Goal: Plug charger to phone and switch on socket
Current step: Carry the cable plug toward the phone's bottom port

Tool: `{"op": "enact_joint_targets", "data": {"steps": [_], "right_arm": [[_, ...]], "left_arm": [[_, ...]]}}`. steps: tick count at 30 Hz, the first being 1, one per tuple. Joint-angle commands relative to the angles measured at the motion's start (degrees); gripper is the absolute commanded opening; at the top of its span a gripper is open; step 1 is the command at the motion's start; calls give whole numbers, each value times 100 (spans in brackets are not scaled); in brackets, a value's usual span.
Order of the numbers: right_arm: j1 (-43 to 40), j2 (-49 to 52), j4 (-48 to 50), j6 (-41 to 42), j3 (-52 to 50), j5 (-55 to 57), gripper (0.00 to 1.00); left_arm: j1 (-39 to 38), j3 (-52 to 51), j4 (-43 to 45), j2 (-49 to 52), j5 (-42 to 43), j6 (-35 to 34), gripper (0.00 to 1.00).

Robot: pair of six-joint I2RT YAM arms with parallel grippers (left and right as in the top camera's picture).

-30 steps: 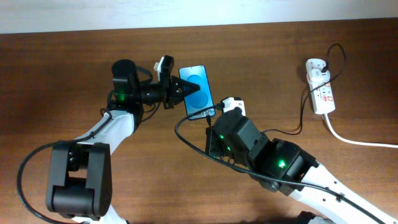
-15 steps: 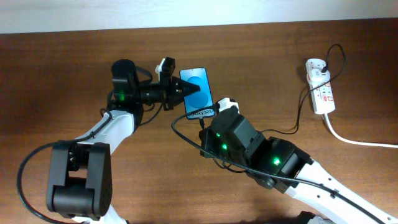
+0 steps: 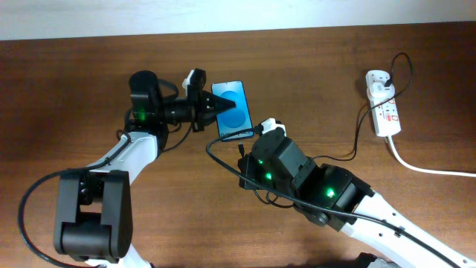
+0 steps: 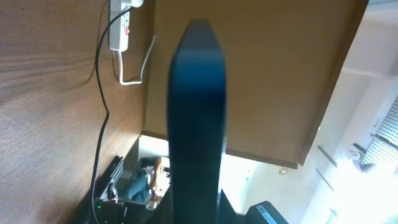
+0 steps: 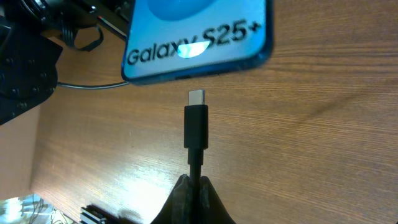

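Observation:
The phone has a bright blue screen. My left gripper is shut on it from its left side and holds it on edge in the left wrist view. My right gripper is shut on the charger's thin black cable just behind its plug. The plug's metal tip points at the phone's bottom edge, a short gap away and not touching. In the overhead view the right fingers sit just below the phone. The white socket lies at the far right, apart from both grippers.
The charger's black cable runs from the socket's adapter to my right arm. A thick white cord leaves the socket toward the right edge. The socket also shows in the left wrist view. The wooden table carries the socket.
My right arm has moved slightly left. My left gripper has shifted the phone slightly to the left.

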Motion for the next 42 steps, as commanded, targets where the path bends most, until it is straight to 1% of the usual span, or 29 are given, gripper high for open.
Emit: {"op": "enact_joint_targets", "data": {"steps": [1,6,24,31,34,42], "right_arm": [[26,28,-2,68,-2,-74,4],[26,28,24,63,-2,-83,4],[26,31,232,17,-2,-94,4],[26,31,232,20,-2,-94,4],[26,31,229,20,-2,-92,4],[24,31,234,20,-2,-92,4]], "left_arm": [[63,122,55,35,151,-50,0],[63,122,55,35,149,101,0],[13,122,48,35,151,96,0],[-35,122,50,35,177,50,0],[-35,122,52,35,295,-122,0],[-35,122,52,35,369,-208,0]]}}
